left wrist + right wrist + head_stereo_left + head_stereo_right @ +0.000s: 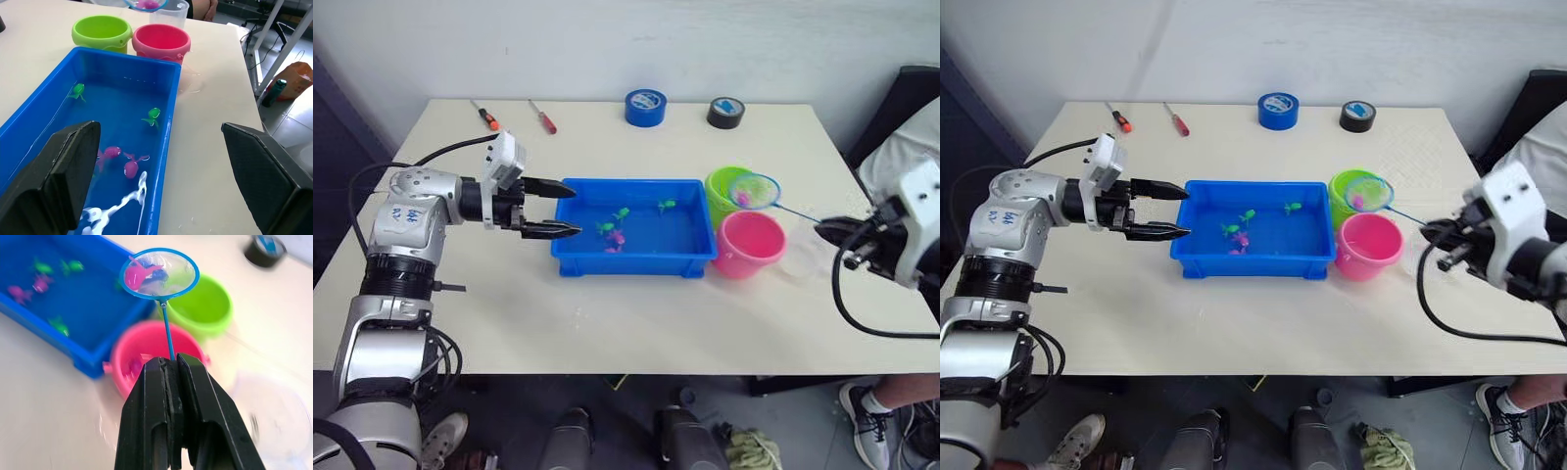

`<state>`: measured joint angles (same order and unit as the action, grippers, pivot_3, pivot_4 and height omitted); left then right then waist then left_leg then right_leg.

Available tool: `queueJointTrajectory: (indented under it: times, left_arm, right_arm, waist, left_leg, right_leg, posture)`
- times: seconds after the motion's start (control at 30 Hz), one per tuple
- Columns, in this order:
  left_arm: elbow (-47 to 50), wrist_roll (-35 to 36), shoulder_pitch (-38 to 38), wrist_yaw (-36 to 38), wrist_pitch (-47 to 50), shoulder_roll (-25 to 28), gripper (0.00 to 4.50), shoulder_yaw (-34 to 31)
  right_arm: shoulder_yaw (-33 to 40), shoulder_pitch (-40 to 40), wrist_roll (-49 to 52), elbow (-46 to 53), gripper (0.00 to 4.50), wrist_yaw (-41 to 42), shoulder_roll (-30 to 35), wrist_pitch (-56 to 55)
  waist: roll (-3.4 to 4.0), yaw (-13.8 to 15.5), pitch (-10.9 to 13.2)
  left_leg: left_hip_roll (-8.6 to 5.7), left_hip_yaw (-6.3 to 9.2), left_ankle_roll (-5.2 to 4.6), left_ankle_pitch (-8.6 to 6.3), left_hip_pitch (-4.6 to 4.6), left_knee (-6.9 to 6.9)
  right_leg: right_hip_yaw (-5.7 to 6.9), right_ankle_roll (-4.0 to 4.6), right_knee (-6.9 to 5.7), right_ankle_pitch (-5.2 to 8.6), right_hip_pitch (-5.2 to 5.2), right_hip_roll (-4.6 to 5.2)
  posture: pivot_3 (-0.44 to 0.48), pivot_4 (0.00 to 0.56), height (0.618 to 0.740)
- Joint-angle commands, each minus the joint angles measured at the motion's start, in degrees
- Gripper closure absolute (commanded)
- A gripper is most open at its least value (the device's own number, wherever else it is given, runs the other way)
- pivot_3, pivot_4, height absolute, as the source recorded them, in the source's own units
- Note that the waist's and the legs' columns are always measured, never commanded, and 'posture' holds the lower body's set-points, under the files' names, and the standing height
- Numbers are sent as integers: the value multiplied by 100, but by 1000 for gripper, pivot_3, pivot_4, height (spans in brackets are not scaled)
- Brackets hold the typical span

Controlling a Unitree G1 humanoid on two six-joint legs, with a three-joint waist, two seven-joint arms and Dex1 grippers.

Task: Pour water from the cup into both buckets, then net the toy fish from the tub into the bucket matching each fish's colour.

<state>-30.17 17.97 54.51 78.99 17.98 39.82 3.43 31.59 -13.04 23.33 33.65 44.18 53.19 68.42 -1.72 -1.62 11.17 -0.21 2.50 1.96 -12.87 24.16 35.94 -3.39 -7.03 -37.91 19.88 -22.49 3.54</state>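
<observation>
Pink fish (134,275) in the net (159,273), pinched by the right gripper (172,363), risks dropping into the green bucket (725,190) below; left gripper (558,209) gapes.

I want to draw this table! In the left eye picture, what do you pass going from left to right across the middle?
Left gripper → blue tub → pink bucket → clear cup → right gripper, holding the net's handle.
</observation>
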Motion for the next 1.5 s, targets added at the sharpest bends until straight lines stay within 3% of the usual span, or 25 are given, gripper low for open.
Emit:
queueJointTrajectory:
  times: [0.03, 0.4, 0.77, 1.5]
  left_arm:
    - [-246, -93, 288, 201, -246, -57, 187, 10]
    - [-771, -317, 515, 428, -523, -258, 187, 16]
    - [-813, -337, 507, 492, -545, -245, 187, -39]
    - [-801, -327, 482, 481, -569, -304, 187, -56]
  right_arm:
    - [359, 479, -262, 217, 4500, -154, 162, -423]
    - [-852, 1733, -2126, 184, 4500, -799, 673, -3228]
    - [-1118, 2695, -4373, -581, 4500, -1576, 890, -5933]
    - [-952, 3036, -7400, -1118, 4500, -3883, 440, -8138]
  waist:
    - [0, -1, 0]
    - [0, 8, 0]
    - [0, 9, 0]
    - [0, 6, 0]
  left_leg:
    - [1, -1, 0, 0, -1, 3]
    - [-1, 0, 1, 0, -1, 2]
    - [-5, 0, 2, 1, -1, 4]
    - [-9, -10, 10, 6, -5, 6]
  right_leg:
    - [-1, -1, 0, -1, 0, -1]
    - [0, -3, 2, -1, 1, -2]
    - [0, -4, 4, -1, 3, -2]
    - [1, -4, -6, -1, 6, -4]
  posture:
    - [0, 150, 734]
    - [0, 150, 734]
    - [0, 150, 734]
    - [0, 150, 734]
